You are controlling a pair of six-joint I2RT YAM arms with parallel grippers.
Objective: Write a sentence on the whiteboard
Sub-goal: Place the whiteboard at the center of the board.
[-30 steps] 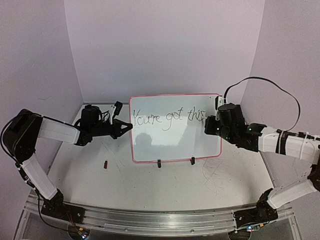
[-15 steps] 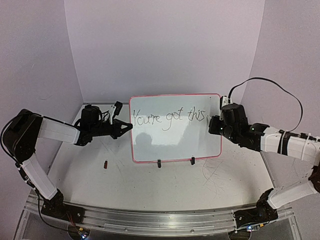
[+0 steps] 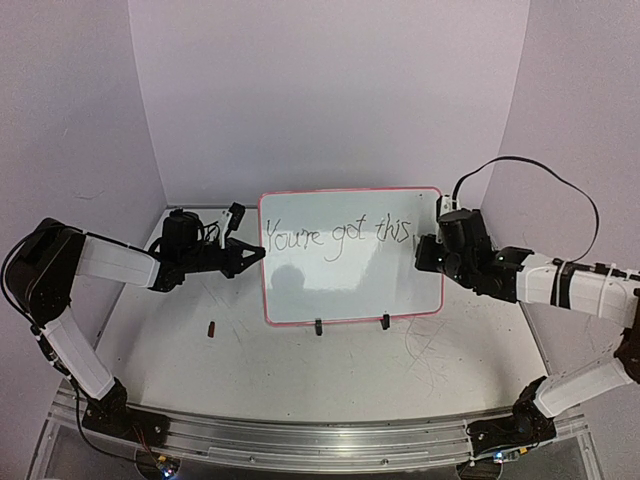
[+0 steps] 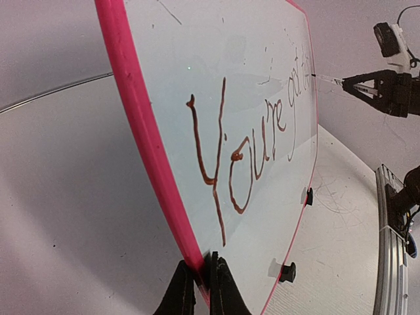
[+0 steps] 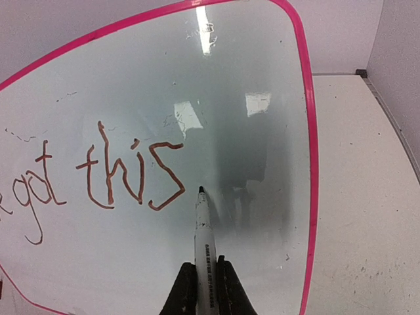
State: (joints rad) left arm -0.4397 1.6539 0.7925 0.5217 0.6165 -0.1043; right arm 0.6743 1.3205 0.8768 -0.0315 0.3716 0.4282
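The whiteboard (image 3: 350,290), glossy white in a pink frame, stands upright on two black clip feet at mid-table. The sentence (image 3: 335,235) runs across its upper half in dark marker and reads "You're got this". My left gripper (image 3: 260,252) is shut on the board's left frame edge (image 4: 141,131), one finger on each face, as the left wrist view shows at the gripper (image 4: 202,279). My right gripper (image 5: 203,275) is shut on a white marker (image 5: 203,236). The marker's tip sits at the board (image 5: 197,85) just right of the final "s"; I cannot tell if it touches.
A small dark cap-like piece (image 3: 211,328) lies on the scratched tabletop (image 3: 300,370), left of the board's front. The clip feet (image 3: 318,326) stick out toward me. Lilac walls close in behind and on both sides. A metal rail (image 3: 320,440) runs along the near edge.
My right gripper drew back a little to the right with the marker, then came slightly toward the board again. The left arm and the board have not moved.
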